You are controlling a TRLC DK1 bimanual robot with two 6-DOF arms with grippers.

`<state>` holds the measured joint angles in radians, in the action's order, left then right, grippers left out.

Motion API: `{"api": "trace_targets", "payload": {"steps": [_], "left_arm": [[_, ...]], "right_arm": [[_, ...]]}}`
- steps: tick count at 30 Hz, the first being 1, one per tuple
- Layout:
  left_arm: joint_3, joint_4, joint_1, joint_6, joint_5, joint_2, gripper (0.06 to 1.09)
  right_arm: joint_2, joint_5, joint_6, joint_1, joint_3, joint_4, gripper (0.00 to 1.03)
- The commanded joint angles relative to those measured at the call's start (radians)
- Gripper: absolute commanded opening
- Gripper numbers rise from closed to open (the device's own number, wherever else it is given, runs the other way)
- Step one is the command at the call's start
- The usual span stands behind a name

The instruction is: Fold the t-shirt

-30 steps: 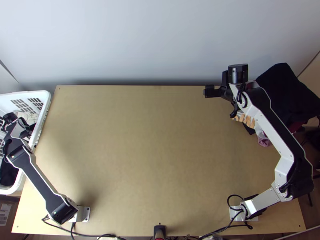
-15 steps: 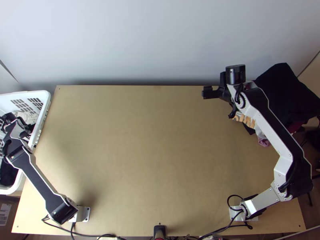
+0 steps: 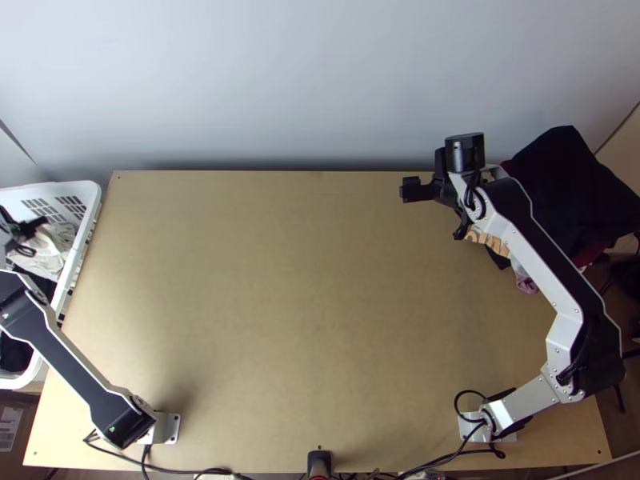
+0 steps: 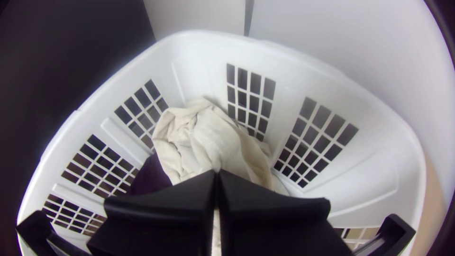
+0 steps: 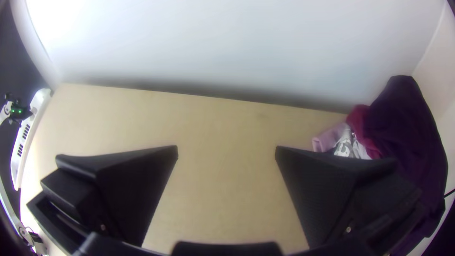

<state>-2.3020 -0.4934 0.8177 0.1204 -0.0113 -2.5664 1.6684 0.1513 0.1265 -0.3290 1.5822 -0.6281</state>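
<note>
A cream-white cloth, perhaps the t-shirt, lies bunched in the laundry basket, at the top view's left edge (image 3: 53,246) and in the left wrist view (image 4: 222,137). Over it is my left gripper (image 3: 32,227). In its wrist view the left gripper (image 4: 217,174) is shut on the cloth, whose ridges run to the fingertips; a pale strip shows between the fingers. How much is held is hidden. My right gripper (image 3: 414,190) hangs over the table's far right part; in its wrist view the right gripper (image 5: 226,150) is open with nothing between its fingers.
The white basket (image 3: 90,210) stands at the table's left edge, with dark cloth (image 4: 150,176) beside the cream one. Black, dark red and pink garments (image 3: 572,184) are heaped at the far right. Bare wood (image 3: 280,304) spans the middle; cables run along the near edge.
The left arm has shifted toward the top view's left edge, and more of the cream cloth shows in the basket. My right gripper has drifted slightly left.
</note>
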Motion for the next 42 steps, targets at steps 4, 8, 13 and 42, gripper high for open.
{"api": "trace_targets", "payload": {"steps": [4, 8, 13, 42], "left_arm": [[0.003, -0.097, -0.029, -0.045, -0.049, 0.212, 0.1], [0.003, -0.099, -0.041, -0.054, -0.049, 0.261, 0.1], [0.003, -0.093, -0.048, -0.108, -0.058, 0.324, 0.1], [0.107, -0.381, -0.706, -0.162, -0.187, 0.746, 0.1]], "right_arm": [[-0.025, 0.002, 0.002, -0.022, -0.039, 0.001, 0.96], [-0.038, 0.002, 0.002, -0.022, -0.047, 0.001, 0.96], [-0.047, 0.002, 0.002, -0.022, -0.05, 0.001, 0.96], [-0.174, 0.001, 0.079, -0.079, -0.464, 0.206, 0.96]]}}
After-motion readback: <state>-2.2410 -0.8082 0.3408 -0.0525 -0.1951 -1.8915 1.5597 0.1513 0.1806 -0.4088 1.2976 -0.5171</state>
